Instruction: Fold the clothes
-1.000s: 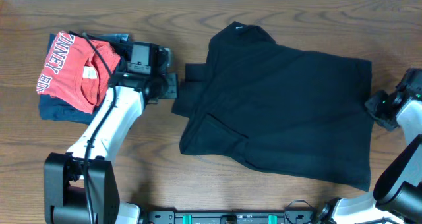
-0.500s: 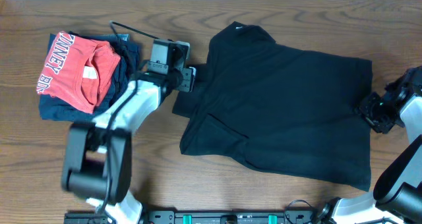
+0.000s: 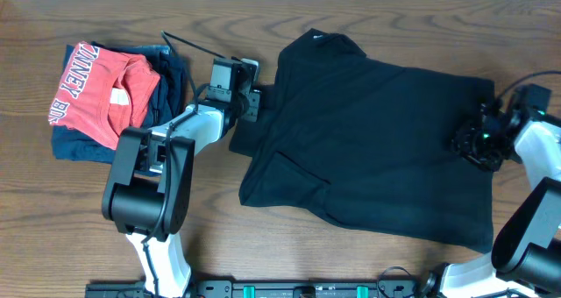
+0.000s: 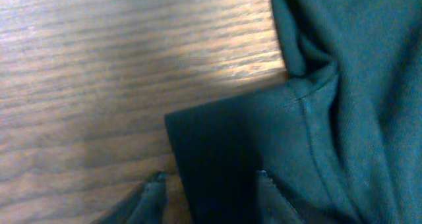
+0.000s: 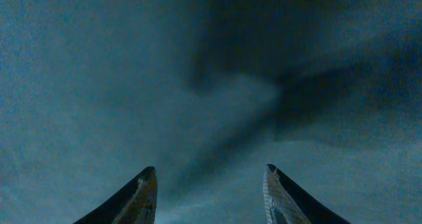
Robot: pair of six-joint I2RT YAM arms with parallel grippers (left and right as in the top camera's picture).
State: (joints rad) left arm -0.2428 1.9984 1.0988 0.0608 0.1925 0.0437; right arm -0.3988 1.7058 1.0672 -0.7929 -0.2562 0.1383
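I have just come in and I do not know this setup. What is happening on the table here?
Two robot arms are working on a black shirt spread on the wooden table. The left claw is at a sleeve, with its fingers apart on either side of the sleeve's corner. The right claw is open over the fabric on the opposite side. No part of the shirt is lifted yet. A red shirt lies on a navy garment, off to the side.

Red shirt [image 3: 98, 92] with white lettering atop navy garment [image 3: 74, 147], wooden table [image 3: 44, 219]
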